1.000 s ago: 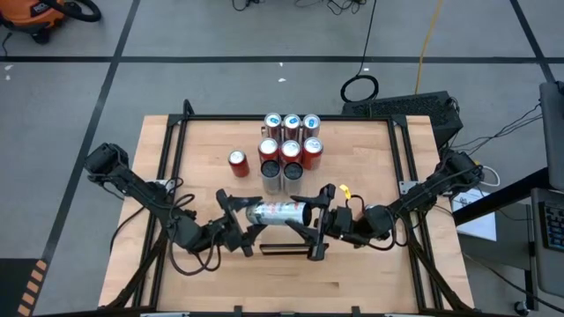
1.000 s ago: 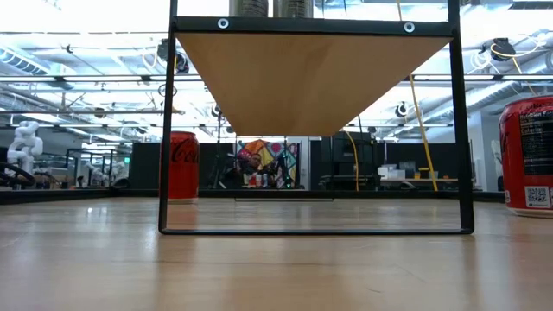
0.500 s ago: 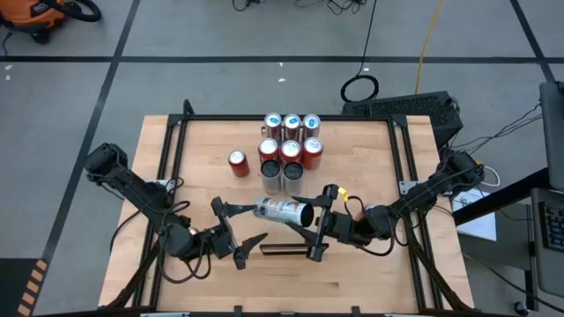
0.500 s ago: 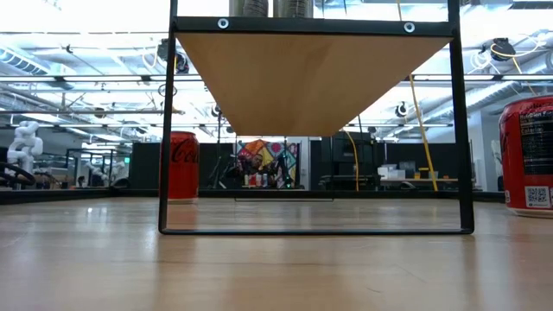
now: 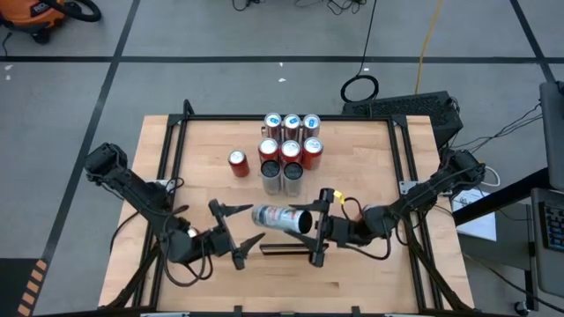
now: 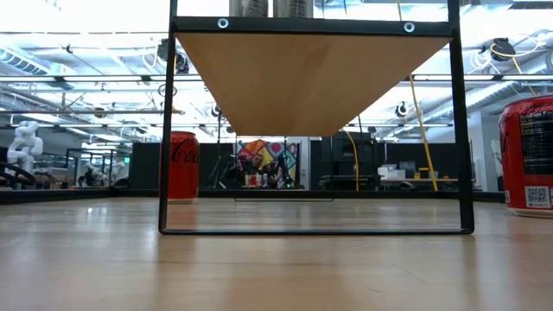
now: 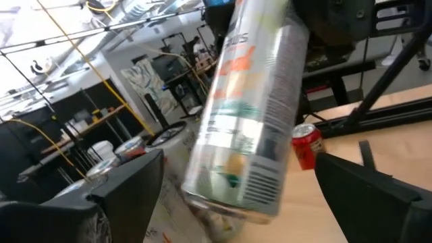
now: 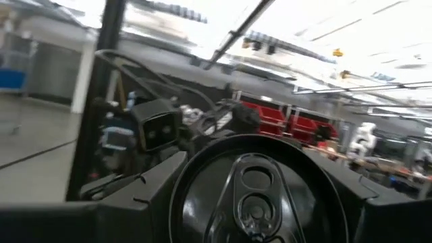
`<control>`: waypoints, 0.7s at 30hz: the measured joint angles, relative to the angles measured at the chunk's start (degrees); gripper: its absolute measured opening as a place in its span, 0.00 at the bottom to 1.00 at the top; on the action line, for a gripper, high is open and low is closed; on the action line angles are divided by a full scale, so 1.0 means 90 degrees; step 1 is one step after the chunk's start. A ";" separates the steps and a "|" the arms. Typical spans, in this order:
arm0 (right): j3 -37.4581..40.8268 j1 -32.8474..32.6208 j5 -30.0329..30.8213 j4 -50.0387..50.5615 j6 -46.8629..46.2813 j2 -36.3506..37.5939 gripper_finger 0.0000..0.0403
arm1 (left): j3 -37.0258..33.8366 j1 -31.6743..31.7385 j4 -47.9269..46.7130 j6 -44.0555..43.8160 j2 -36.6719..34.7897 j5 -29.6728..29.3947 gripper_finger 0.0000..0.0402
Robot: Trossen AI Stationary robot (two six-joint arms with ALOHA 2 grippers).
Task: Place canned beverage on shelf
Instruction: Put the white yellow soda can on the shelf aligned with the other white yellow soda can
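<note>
Nearest to us, the left gripper [image 5: 233, 233] is hanging over the near left part of the table [image 5: 370, 282]. Its jaws are standing wide apart and gripping nothing. A second ago they were closed around the silver canned beverage [image 5: 280, 217]. They have since let go and drawn back to the left. In the left wrist view the can [image 7: 253, 115] is showing between the spread fingers [image 7: 128, 182], apart from both.

Just to the right, the right gripper [image 5: 319, 224] is now carrying the can alone. Its jaws are clamping the can's right end, partly closed to the can's width. The right wrist view is looking straight at the can's pull-tab end [image 8: 253, 189] between its fingers. The can is lying on its side in the air, tilted slightly and clear of the table. It is sitting over the near part of the shelf [image 6: 311, 78].

We are judging the handover not yet complete. What is remaining is to close the left gripper around the can again, turn it upright and set it down.

Farther off, eight cans are already standing on the shelf, with two silver cans [image 5: 280, 173] nearest. We are reading the near right corner as free. A red can [image 5: 238, 163] is standing on the table to the left of the shelf.
</note>
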State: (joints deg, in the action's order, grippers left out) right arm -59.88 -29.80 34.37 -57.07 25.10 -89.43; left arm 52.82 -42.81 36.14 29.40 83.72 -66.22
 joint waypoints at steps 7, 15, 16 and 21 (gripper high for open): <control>0.0000 -0.0005 -0.0500 0.0509 -0.0033 0.0000 0.57 | 0.0000 -0.0023 -0.0563 -0.0703 0.0002 0.0344 0.94; 0.0000 -0.0005 -0.1111 0.0627 0.0019 0.0000 0.57 | -0.0002 0.0107 -0.1251 -0.1762 0.0002 0.1055 0.94; 0.0000 -0.0005 -0.1190 0.0633 0.0036 0.0000 0.57 | -0.0002 0.0130 -0.1372 -0.1904 0.0002 0.1105 0.94; 0.0000 -0.0005 -0.1199 0.0664 0.0079 0.0000 0.57 | -0.0007 0.0206 -0.1511 -0.2236 0.0007 0.1546 0.93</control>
State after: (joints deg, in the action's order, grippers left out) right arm -59.88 -29.85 23.58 -51.10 25.81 -89.43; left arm 52.75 -40.96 22.54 9.28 83.79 -52.30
